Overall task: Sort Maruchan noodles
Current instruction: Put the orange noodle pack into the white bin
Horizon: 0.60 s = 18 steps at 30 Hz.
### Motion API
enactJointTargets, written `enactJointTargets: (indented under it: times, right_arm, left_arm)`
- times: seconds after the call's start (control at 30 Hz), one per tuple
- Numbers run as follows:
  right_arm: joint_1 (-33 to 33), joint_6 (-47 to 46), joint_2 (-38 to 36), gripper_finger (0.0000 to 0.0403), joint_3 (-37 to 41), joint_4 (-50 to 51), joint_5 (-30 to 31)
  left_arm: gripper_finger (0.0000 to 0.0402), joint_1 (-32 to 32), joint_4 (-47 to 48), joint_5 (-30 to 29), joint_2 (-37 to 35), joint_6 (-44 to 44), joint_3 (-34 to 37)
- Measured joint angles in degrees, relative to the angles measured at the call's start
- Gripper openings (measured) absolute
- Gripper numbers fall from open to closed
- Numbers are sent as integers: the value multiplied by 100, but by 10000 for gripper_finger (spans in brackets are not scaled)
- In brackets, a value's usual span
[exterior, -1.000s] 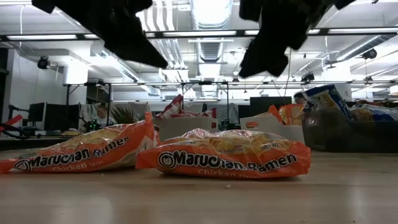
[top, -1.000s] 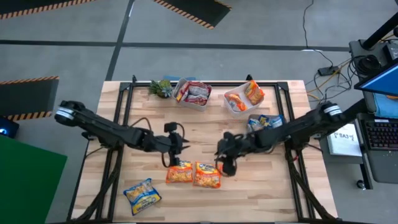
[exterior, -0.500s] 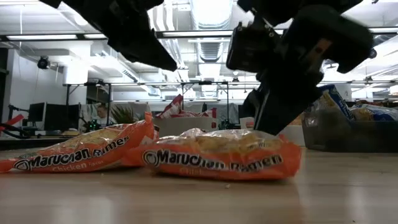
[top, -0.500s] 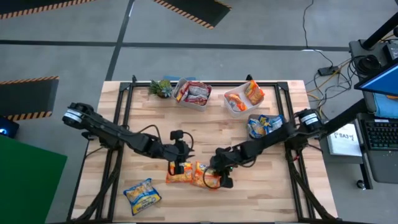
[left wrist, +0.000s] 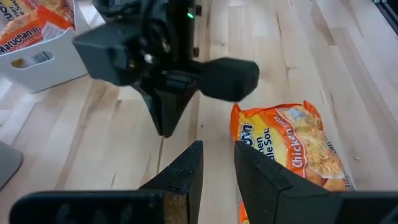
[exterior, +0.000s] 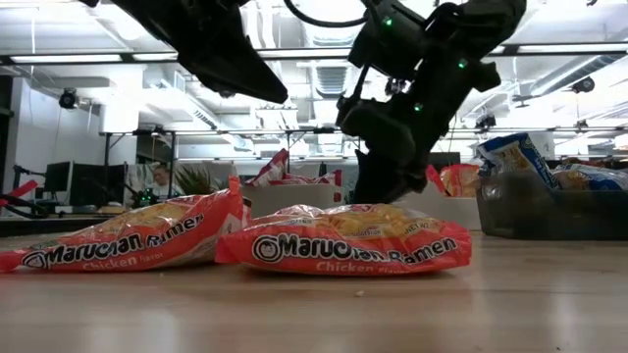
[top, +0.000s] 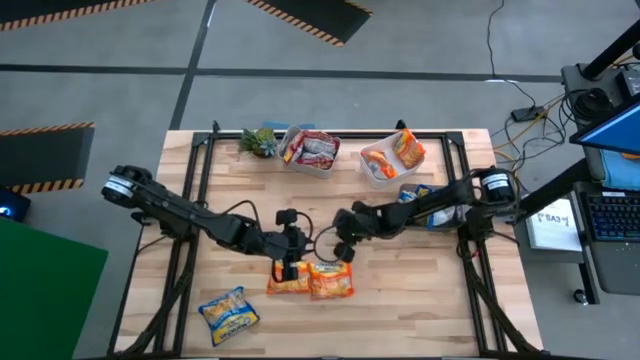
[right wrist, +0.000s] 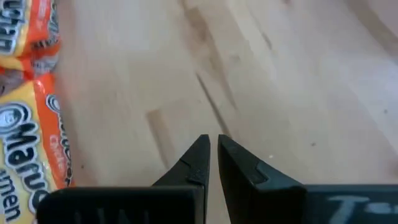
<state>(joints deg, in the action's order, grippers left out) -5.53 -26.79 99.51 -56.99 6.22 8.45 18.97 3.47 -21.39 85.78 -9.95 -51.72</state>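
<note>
Two orange Maruchan chicken packets lie flat side by side near the table's middle: the left one (top: 288,284) (exterior: 118,240) and the right one (top: 333,283) (exterior: 353,240) (left wrist: 289,146). My left gripper (top: 290,266) (left wrist: 217,155) hovers above the left packet's far end, open by a narrow gap with only bare wood between its fingers. My right gripper (top: 341,254) (right wrist: 213,142) is shut and points down at bare wood just beyond the right packet's far edge. A blue-yellow packet (top: 228,312) lies at the near left.
Along the far edge stand a small green plant (top: 258,140), a clear tub of pink-red packets (top: 312,150) and a tub of orange packets (top: 390,158). A tub of blue-yellow packets (top: 425,198) sits under the right arm. Bare wood lies at the near right.
My right gripper has come down from beside the right packet onto it, nudged it toward the left packet, then drawn back to its far edge. The packet has settled back roughly where it lay. My left gripper has shifted slightly toward the table's right, over the left packet.
</note>
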Motion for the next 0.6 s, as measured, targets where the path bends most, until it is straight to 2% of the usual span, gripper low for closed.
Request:
enactJointTargets:
  times: [0.2,0.4,0.47,0.6]
  right_arm:
    - [86,88,-211,22,0,80,-618]
    - [-251,36,-580,22,0,403,-858]
    - [-414,31,-716,22,0,482,-852]
    - [-790,12,-980,22,0,549,-851]
  left_arm:
    - [75,16,-320,54,485,-238,2]
    - [75,16,-1204,693,1283,-123,-48]
    - [75,-30,-1463,1024,1455,-110,-91]
    - [75,-209,-1949,2352,1824,-152,-114]
